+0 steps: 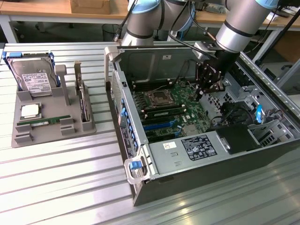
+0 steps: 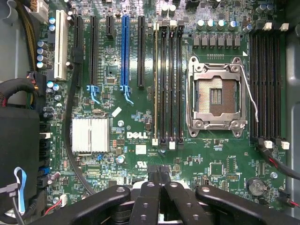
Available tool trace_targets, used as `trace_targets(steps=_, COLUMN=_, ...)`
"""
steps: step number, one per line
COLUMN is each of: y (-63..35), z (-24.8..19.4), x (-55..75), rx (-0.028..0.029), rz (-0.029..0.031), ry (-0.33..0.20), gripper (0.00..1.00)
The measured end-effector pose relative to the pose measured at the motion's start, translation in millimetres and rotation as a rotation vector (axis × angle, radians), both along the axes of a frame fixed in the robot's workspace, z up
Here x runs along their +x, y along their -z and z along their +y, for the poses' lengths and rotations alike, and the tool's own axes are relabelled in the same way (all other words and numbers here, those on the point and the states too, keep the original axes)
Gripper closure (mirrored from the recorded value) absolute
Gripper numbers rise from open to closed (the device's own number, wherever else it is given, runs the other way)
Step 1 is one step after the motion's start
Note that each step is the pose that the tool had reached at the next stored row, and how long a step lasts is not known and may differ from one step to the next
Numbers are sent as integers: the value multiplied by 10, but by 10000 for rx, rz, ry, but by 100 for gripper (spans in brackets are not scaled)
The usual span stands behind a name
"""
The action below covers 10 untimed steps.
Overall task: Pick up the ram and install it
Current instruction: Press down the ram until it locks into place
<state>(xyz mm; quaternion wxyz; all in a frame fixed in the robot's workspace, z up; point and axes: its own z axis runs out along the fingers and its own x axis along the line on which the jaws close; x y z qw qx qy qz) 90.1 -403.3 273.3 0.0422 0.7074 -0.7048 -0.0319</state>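
The ram, a thin green stick, lies flat in the grey tray at the exterior view's left. My gripper hangs inside the open computer case, above the green motherboard and far from the ram. In the wrist view the gripper has its black fingers pressed together with nothing between them. Below it lie a bank of long black memory slots and the open CPU socket. A thin pale strip stands along the slot nearest the blue slot.
The tray also holds a silver hard drive, a square silver CPU and an upright card. The case walls, black cables and a second slot bank surround the gripper. Ribbed metal tabletop lies in front.
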Motion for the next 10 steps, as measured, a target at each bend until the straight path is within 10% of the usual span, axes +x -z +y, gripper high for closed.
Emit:
trace_targets(steps=5, y=0, z=0, x=0, rx=-14, rz=0, ry=235, gripper=89)
trace_targets(steps=10, y=0, z=0, x=1, rx=-160, rz=0, ry=1618, gripper=89)
